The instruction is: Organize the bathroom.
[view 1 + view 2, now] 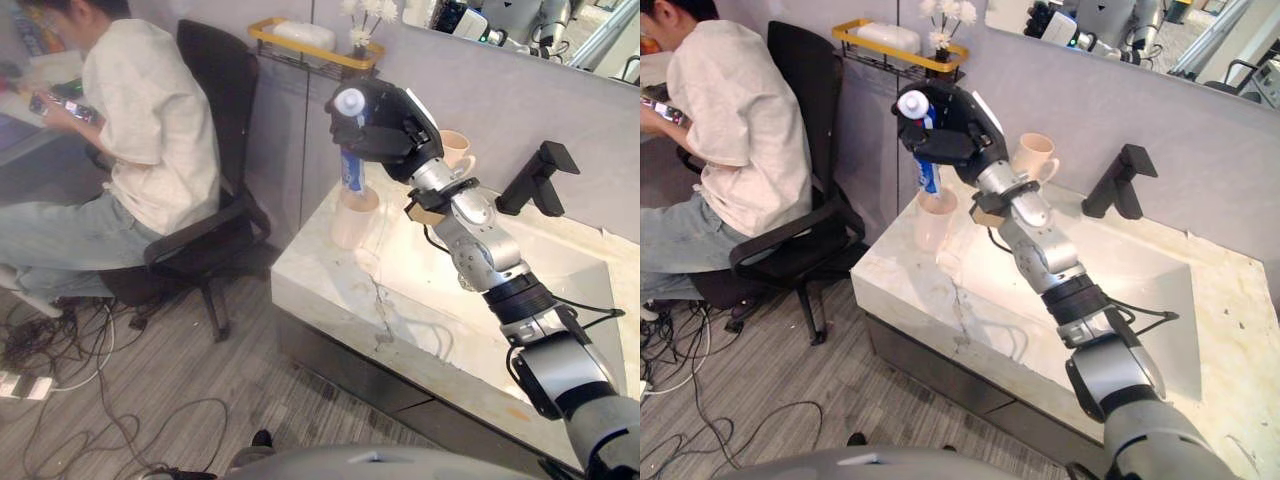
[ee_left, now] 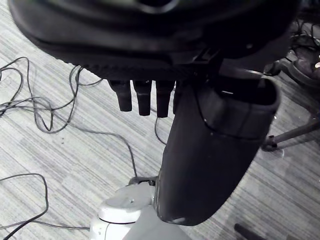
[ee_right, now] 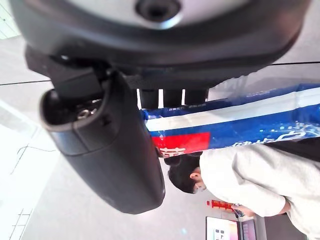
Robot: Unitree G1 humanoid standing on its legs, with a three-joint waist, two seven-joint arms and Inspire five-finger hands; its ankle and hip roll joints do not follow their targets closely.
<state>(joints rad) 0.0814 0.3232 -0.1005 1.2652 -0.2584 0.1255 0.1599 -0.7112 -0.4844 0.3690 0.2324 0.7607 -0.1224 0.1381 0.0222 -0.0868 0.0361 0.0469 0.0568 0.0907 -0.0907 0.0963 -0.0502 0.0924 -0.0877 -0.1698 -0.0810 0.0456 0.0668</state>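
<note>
My right hand (image 1: 388, 130) is shut on a blue and white toothpaste tube (image 1: 351, 168), held upright with its white cap on top. The tube's lower end reaches the mouth of a pale pink cup (image 1: 350, 220) standing on the left corner of the stone sink counter (image 1: 325, 275). In the right wrist view the tube (image 3: 240, 122) runs across in front of my fingers, with the thumb (image 3: 110, 145) in front of it. My left hand (image 2: 145, 97) hangs low over the floor, its fingers relaxed and holding nothing.
A beige mug (image 1: 456, 150) stands by the wall behind my right hand. A black faucet (image 1: 536, 180) rises at the basin's (image 1: 520, 265) back. A yellow wire shelf (image 1: 300, 45) hangs on the wall. A person (image 1: 150, 120) sits on a black office chair (image 1: 215, 215) left of the counter.
</note>
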